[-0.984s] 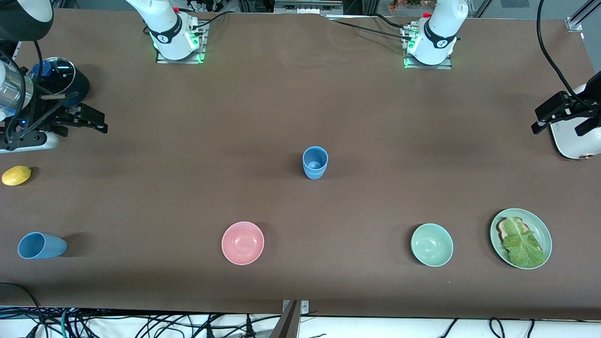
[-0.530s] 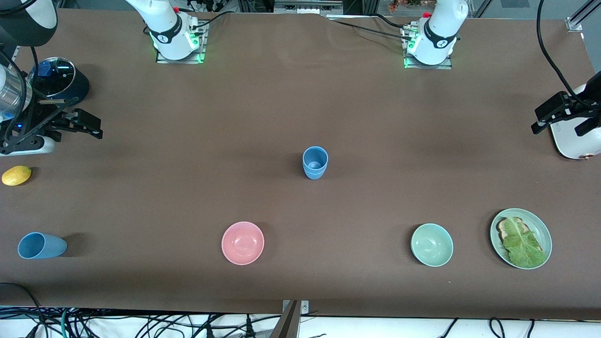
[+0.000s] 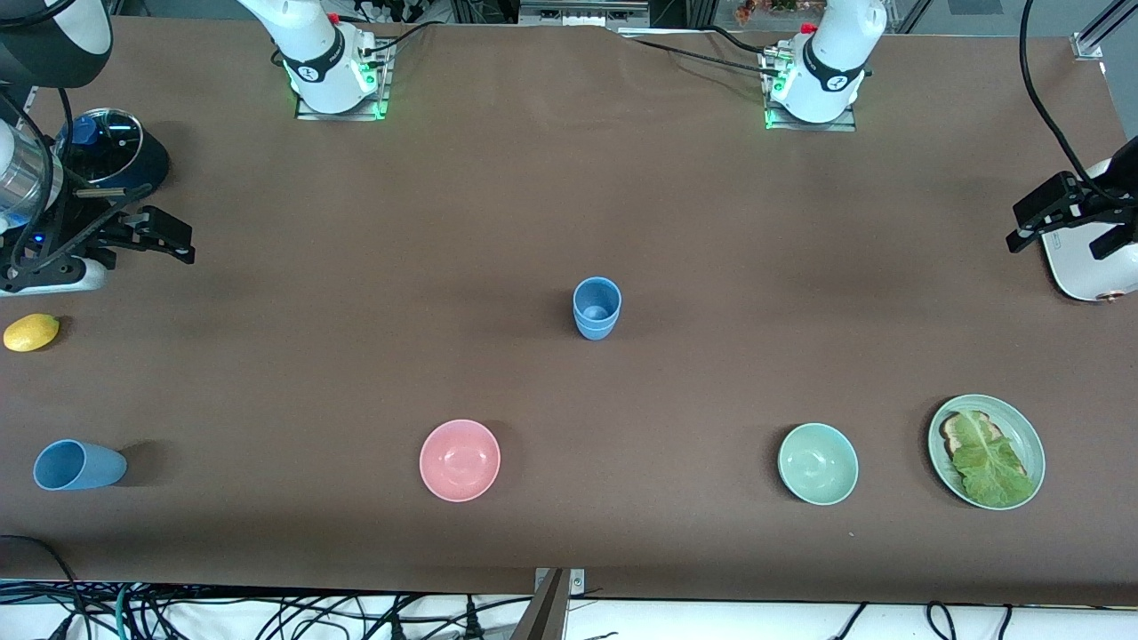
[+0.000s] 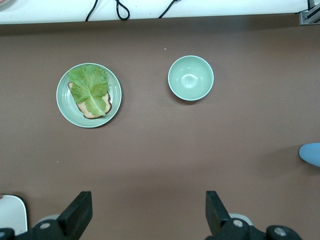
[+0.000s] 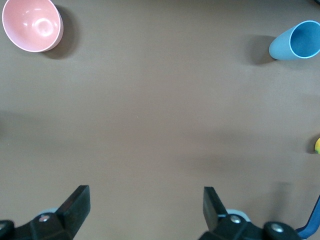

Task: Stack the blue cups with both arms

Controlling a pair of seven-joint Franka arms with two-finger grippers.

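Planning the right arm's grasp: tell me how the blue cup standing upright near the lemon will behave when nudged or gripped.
The lone blue cup stands upright, so a nudge would probably slide it or tip it over. It looks like thin plastic, likely light, and may skid from the fingers. Its matte wall should grip fairly well. Both the right gripper and left gripper are open, holding nothing.

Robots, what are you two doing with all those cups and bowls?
Nothing is being held right now. The right gripper and the left gripper both wait with open fingers, each above its own end of the table. In the middle stands a stack of blue cups, already nested. One more blue cup stands alone toward the right arm's end, level with the pink bowl and pale green bowl, and isn't stacked yet.
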